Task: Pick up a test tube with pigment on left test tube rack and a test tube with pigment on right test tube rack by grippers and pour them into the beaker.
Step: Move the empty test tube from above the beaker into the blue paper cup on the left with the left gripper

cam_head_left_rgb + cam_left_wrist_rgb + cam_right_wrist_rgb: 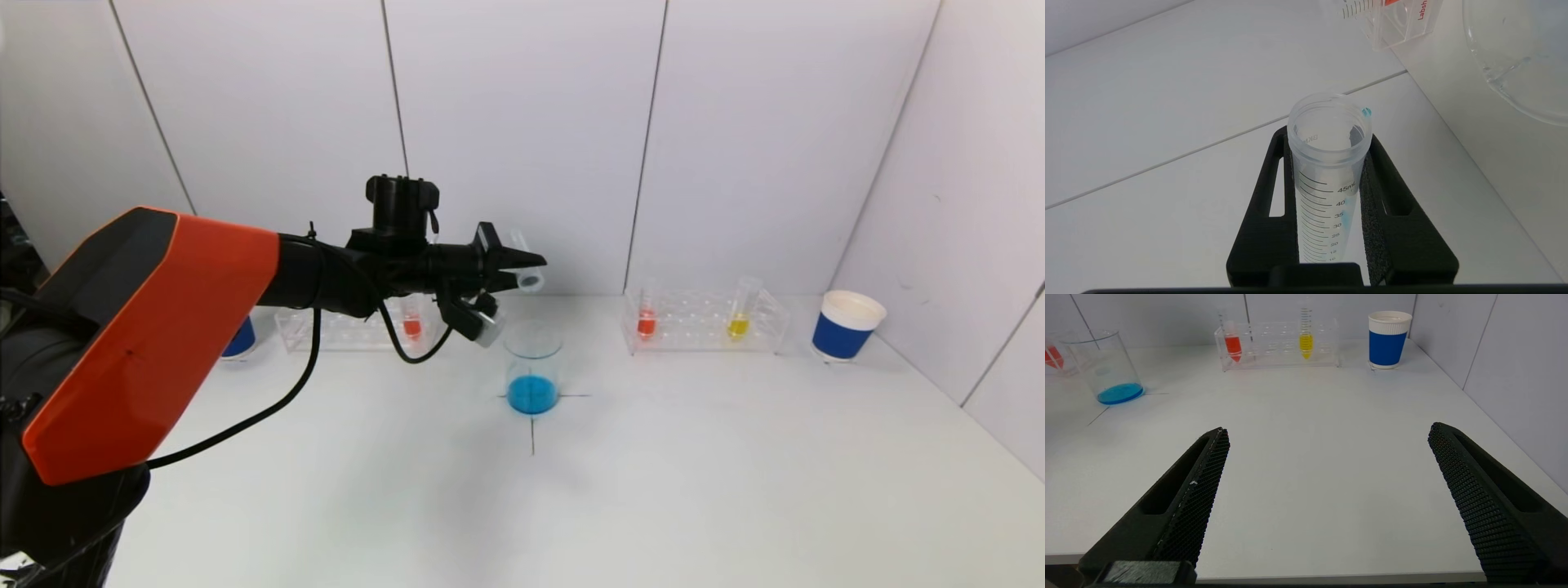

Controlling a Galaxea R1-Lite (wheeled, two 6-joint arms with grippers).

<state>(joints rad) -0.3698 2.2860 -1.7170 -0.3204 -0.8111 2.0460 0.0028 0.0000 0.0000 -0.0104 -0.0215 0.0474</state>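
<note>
An emptied graduated test tube [1327,171] is held clamped in the left gripper [510,273], tipped sideways above the beaker [533,367] — at its 12 o'clock. Light, smooth plastic, likely slippery; it is best gripped mid-barrel. The right gripper [1327,498] is parked, fingers wide apart.

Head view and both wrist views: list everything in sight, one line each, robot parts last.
beaker: one, clear with blue liquid at the bottom, table centre on a marked cross.
held test tube: one, clear, nearly empty with blue traces, tipped above the beaker.
left test tube rack: one, clear, back left, holding a red tube.
right test tube rack: one, clear, back right, holding a red tube and a yellow tube.
paper cups: two, blue and white, far left and far right.
table: one, white.
left gripper: black, shut on the tube.
right gripper: black fingers open, well above the near table.
</note>
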